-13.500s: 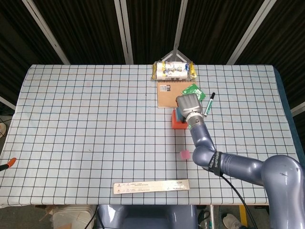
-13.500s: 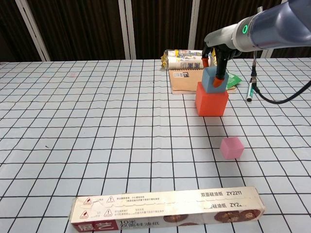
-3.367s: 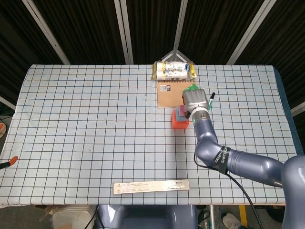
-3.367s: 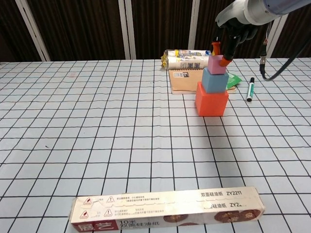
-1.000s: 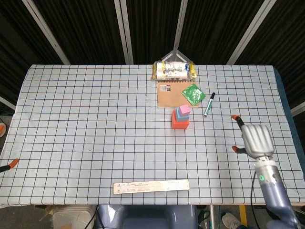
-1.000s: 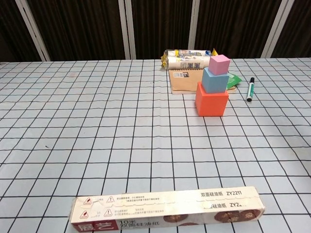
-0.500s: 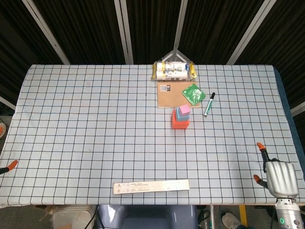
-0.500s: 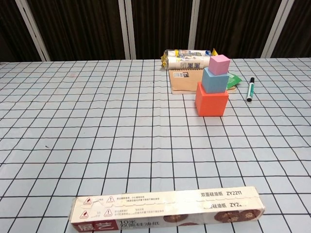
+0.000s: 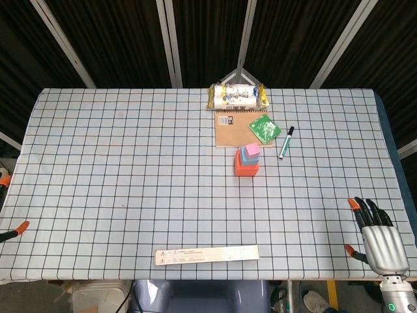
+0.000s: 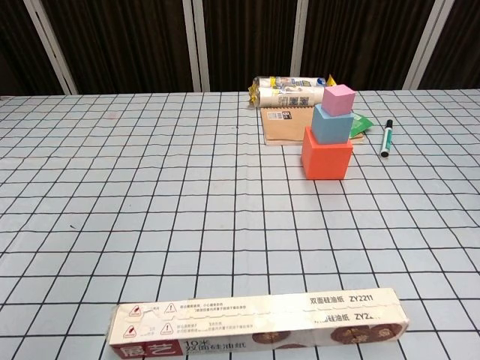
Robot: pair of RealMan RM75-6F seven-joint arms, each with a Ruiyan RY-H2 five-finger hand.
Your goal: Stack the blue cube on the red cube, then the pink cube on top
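Pink cube (image 10: 338, 100) sits on the blue cube (image 10: 331, 124), which sits on the red cube (image 10: 327, 156), a little behind the table's middle (image 10: 187, 225), just in front of the brown notebook (image 9: 231, 130) and near the marker (image 10: 387, 139). By my judgement the stack is finished. My right hand (image 9: 378, 240) hangs at the table's near right corner, well apart from the stack, fingers spread and holding nothing. Only orange tips show at the left edge, so I cannot tell how my left hand (image 9: 13, 229) lies. What matters is keeping clear, lest I nudge the tower.
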